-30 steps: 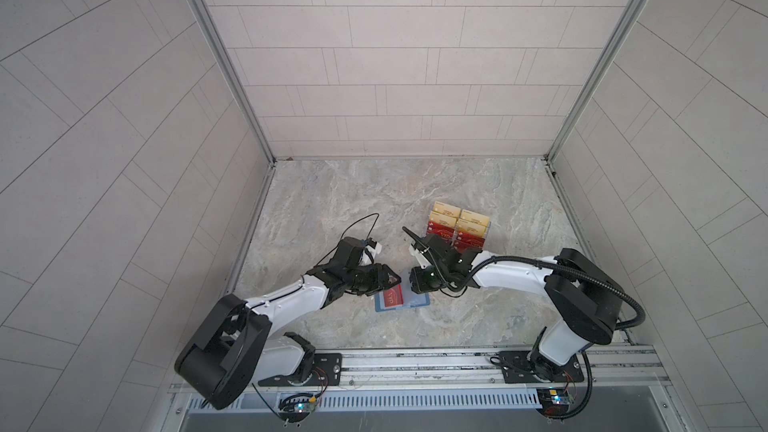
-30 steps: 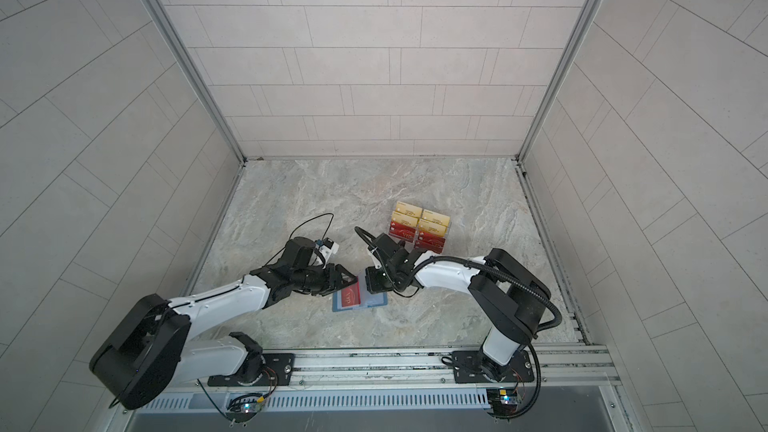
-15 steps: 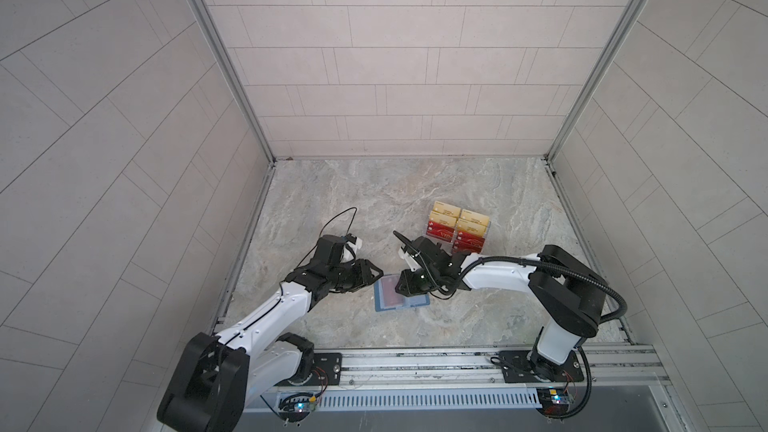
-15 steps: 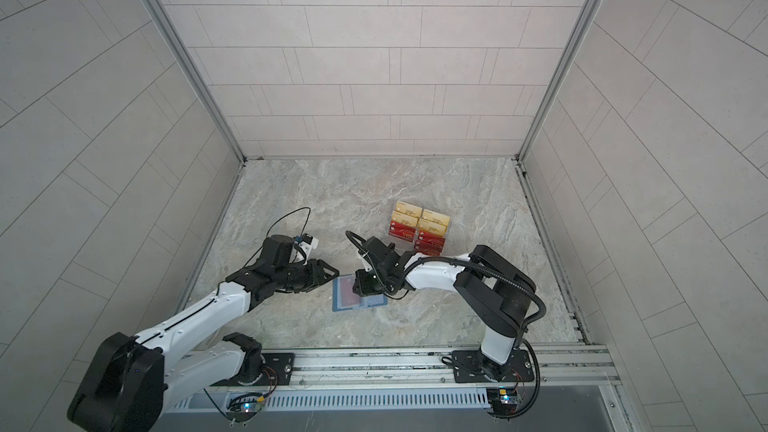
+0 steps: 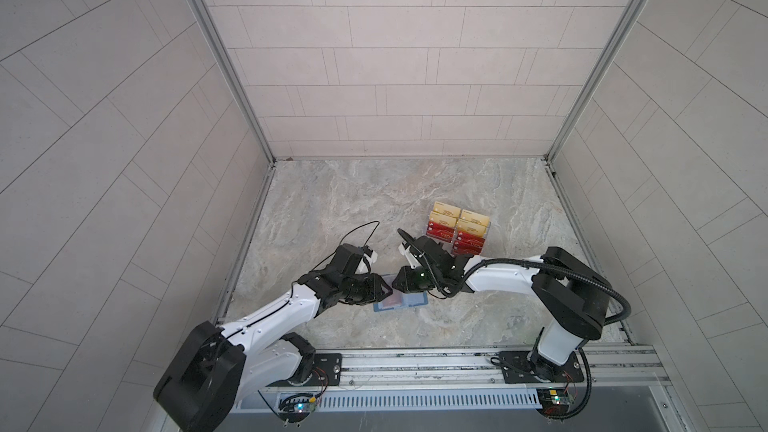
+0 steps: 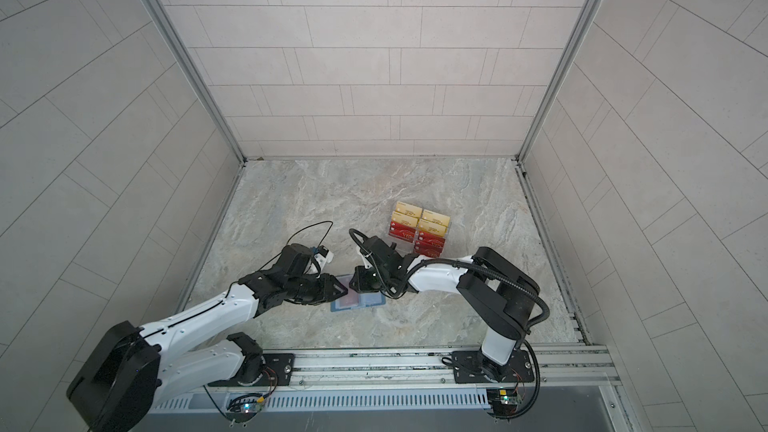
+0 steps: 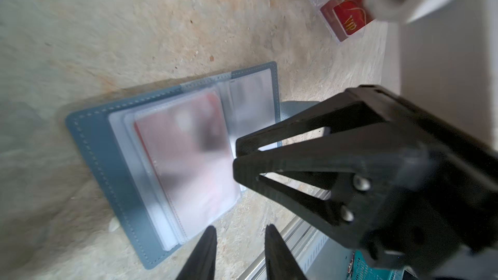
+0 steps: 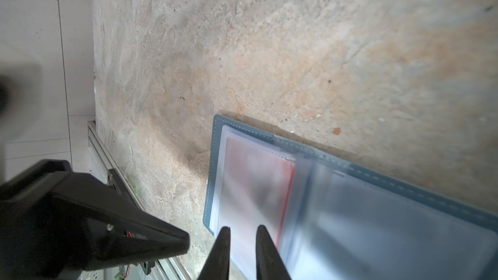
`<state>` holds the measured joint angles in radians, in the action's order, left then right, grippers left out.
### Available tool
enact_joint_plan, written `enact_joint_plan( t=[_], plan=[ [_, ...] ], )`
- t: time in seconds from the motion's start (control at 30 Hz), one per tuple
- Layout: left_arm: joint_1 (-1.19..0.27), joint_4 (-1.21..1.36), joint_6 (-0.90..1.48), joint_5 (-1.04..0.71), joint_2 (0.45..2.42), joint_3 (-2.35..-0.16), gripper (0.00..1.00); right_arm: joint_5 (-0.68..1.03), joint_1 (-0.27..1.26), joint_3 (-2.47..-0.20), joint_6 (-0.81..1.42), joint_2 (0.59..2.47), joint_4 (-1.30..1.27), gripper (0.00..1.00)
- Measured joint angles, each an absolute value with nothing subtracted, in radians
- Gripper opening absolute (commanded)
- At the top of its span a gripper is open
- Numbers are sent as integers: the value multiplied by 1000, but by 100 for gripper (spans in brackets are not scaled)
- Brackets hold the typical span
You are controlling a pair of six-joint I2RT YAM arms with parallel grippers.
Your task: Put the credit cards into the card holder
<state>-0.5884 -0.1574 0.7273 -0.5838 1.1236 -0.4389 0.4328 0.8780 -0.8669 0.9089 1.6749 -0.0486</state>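
The slate-blue card holder point(image 5: 415, 301) point(image 6: 370, 301) lies open on the table near the front. One red credit card point(image 7: 188, 152) point(image 8: 258, 184) sits inside a clear sleeve on its left page. More red credit cards point(image 5: 440, 235) point(image 7: 350, 20) stand in the clear rack. My left gripper point(image 5: 388, 290) point(image 7: 240, 227) is at the holder's near-left edge, open by a narrow gap with nothing between its fingers. My right gripper point(image 5: 397, 283) point(image 8: 242, 228) hangs over the sleeve with the card, its jaws a little apart and empty. Whether it touches the sleeve I cannot tell.
A clear tiered rack point(image 5: 486, 238) point(image 6: 446, 230) behind the right gripper holds gold cards point(image 5: 446, 211) at the back and red ones in front. The two grippers nearly meet over the holder. A metal rail point(image 5: 415, 361) runs along the table's front edge.
My left gripper drew back to the left, then came back to the holder with its jaws narrower. My right gripper slid left over the holder's left page.
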Motion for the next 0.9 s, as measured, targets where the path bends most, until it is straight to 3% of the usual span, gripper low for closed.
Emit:
enact_joint_plan(
  t=[0.33, 0.57, 0.9],
  plan=[
    [-635, -122, 730, -509, 1291, -520, 27, 411, 757, -864, 814, 1557, 101, 29],
    [-635, -140, 697, -469, 1331, -521, 27, 402, 588, -954, 616, 1464, 362, 50],
    [-632, -209, 649, -471, 1328, -588, 31, 306, 448, -1201, 212, 1509, 711, 52]
  ],
)
